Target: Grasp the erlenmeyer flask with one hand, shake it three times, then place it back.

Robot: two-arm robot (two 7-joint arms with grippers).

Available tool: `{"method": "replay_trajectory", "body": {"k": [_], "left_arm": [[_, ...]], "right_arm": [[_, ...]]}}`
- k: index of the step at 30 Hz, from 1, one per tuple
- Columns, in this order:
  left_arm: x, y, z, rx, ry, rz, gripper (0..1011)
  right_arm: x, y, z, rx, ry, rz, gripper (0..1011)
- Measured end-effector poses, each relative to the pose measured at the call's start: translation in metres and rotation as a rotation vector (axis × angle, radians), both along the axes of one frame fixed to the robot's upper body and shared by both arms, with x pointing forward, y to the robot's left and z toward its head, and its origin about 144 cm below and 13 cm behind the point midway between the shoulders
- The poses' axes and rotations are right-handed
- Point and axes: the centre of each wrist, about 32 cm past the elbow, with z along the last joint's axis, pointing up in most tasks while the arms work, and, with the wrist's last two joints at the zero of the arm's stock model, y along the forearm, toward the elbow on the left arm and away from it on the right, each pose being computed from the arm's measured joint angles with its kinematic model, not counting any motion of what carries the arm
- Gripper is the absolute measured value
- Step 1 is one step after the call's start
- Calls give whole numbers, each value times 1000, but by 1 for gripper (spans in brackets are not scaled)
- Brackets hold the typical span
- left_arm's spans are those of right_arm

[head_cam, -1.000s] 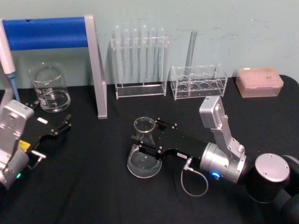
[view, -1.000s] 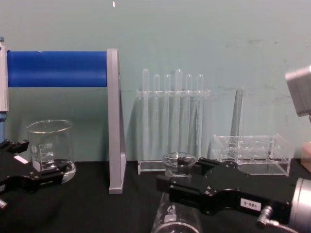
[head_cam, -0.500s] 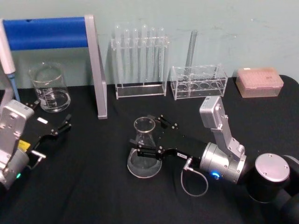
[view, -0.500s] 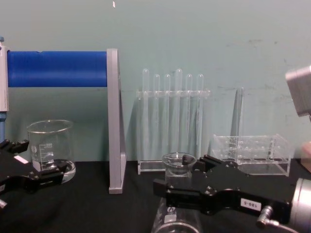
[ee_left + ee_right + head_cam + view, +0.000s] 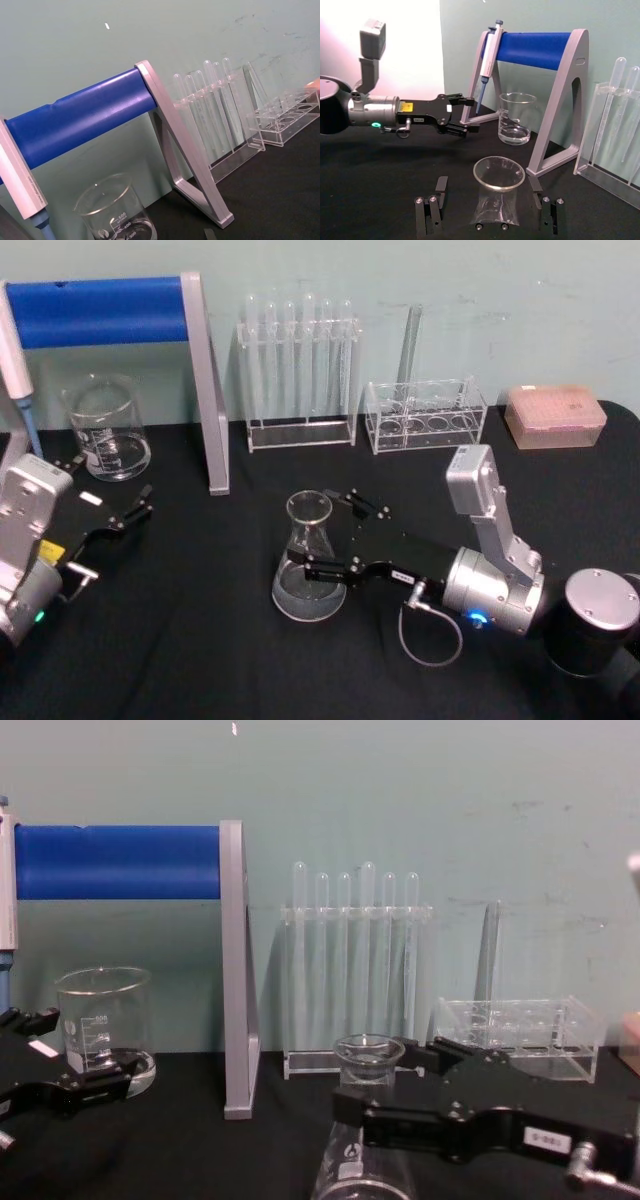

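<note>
I can read little here. On the beaker, beside the grey foot of the blue-barred pipette stand, the printed graduations show "500" at the top, then "400" and "300" below it. The right gripper carries a small white label behind its fingers, but I cannot make out its characters. The erlenmeyer flask bears a small round white mark, unreadable.

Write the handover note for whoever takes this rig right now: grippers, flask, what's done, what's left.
Right gripper: open, fingers on either side of the erlenmeyer flask, not clamped on it.
Left gripper: open and idle at the table's left, near the beaker.
Flask: upright on the black table, mid-front.
Done or left: from this moment alone, I cannot tell whether the three shakes have been made. Check that before backing the right arm away.
</note>
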Motion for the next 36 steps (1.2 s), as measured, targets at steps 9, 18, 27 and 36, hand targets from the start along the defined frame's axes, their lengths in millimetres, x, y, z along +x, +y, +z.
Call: {"method": "replay_trajectory", "body": {"k": [9,18,27,36], "left_arm": [[0,0,0,0,0,0,1001],[0,0,0,0,0,0,1001],[0,0,0,0,0,0,1001],[0,0,0,0,0,0,1001]], "right_arm": [[-13,-17,7,-21,16,21,1000],[-28,-40,11,-38,32,-5,1000],[-33,-56,18,-36,10,-64,1000],[-27,-54,23,-3,-33,-268,1000]]}}
